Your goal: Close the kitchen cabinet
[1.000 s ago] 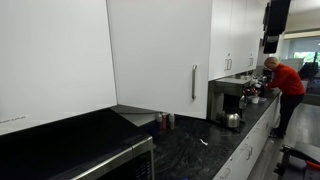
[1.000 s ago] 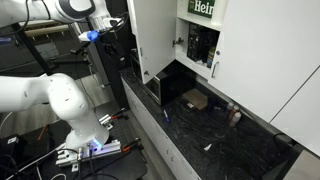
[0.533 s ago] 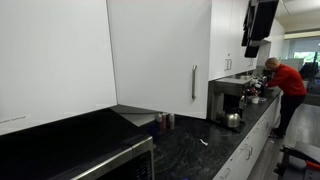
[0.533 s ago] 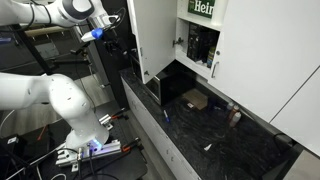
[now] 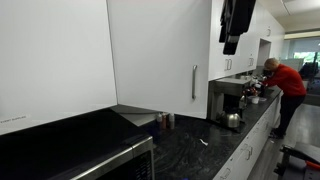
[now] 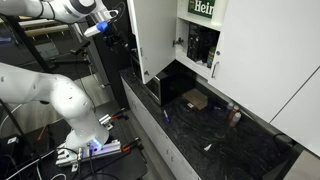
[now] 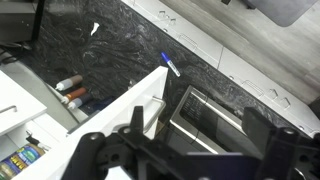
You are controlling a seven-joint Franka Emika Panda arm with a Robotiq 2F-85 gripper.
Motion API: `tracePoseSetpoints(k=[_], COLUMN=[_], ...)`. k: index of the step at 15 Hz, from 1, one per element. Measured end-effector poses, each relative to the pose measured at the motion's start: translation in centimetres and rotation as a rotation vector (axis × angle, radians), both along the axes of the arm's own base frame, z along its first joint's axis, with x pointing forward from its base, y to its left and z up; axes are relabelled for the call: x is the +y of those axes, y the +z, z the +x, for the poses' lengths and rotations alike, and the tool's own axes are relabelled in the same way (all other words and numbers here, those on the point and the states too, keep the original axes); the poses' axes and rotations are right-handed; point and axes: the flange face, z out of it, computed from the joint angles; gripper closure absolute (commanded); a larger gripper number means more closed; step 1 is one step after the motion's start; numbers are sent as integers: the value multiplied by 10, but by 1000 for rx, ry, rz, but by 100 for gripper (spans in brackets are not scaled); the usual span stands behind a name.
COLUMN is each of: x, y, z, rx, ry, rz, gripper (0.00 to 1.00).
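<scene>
Door of the kitchen cabinet [image 5: 160, 55] stood swung open over the black counter [image 5: 190, 150]. It looked big, flat, rigid, prob. light on its hinges and slick-faced, so I judged a push near the bar handle [image 5: 194, 82] best. My gripper [image 7: 183, 150] hung above w/ jaws spread, nothing held; coffee machine [image 5: 228, 103], person in red [image 5: 283, 85] and blue pen [image 7: 170, 63] seemed clear of the swing.

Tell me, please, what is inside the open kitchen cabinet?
In an exterior view, the kitchen cabinet holds a green box with white lettering at the top and a dark object, too dim to identify, below it. The neighbouring panel and the viewing angle hide the rest.
</scene>
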Motion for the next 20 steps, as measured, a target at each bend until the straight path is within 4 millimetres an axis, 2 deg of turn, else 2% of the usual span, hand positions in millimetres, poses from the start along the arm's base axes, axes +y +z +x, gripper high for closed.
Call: tracePoseSetpoints(k=[6,12,15,20], x=[26,41,39,21], y=[-6,-21,-29,-41], z=[23,44,61,96], rx=[-84,-218,-291,-385], ry=[97,151,140,74], rz=[-36,-130,-221,-329], gripper=[0,0,0,0])
